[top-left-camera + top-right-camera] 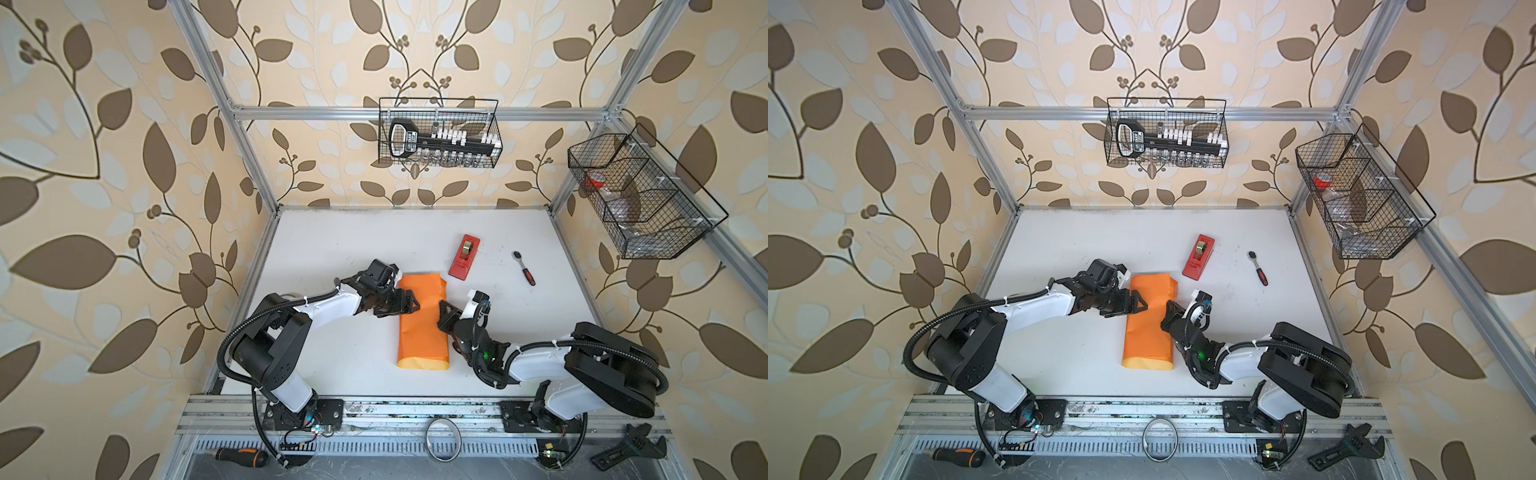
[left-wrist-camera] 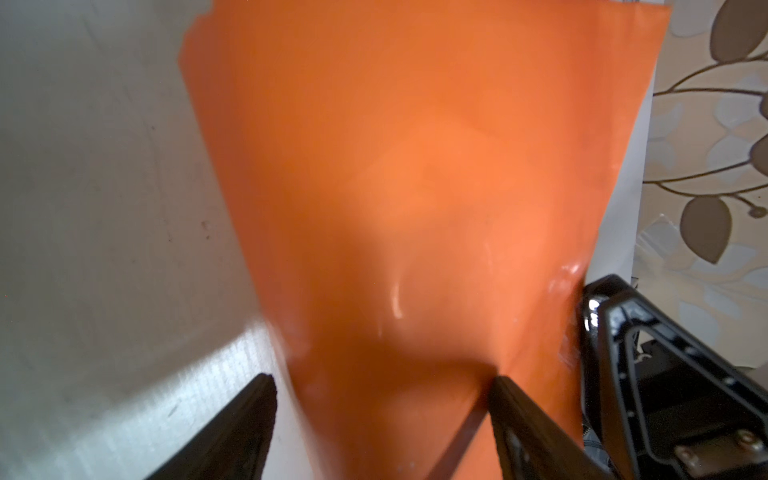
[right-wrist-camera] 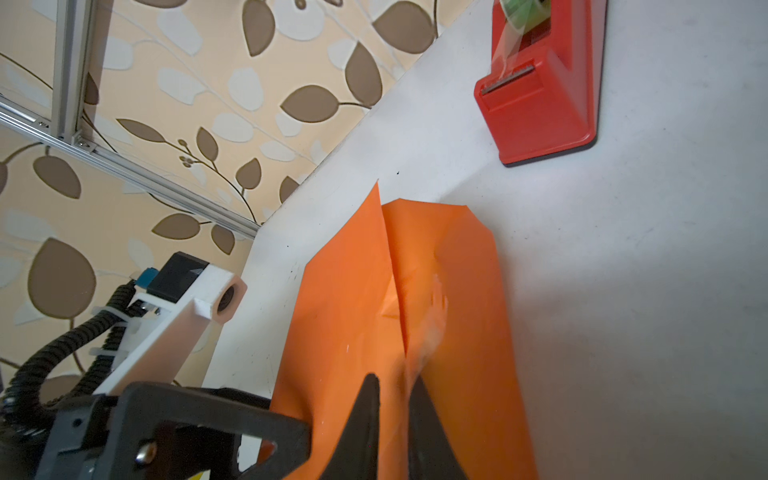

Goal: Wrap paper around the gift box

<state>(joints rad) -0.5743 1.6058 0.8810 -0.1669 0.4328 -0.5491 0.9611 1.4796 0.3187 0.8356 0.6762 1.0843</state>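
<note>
Left pincer [image 2: 381, 378] straddles glossy orange paper [image 1: 422, 328], folded over (pale underside peeking)

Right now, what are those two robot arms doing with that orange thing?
They are wrapping. A long sheet of glossy orange paper lies folded over into a bundle on the white table; whatever is inside is hidden. The left tool, open wide, sits at the bundle's left edge. The right tool, jaws a little apart, is at its right edge, over the seam. A red plastic tape dispenser stands apart, farther back.
</note>
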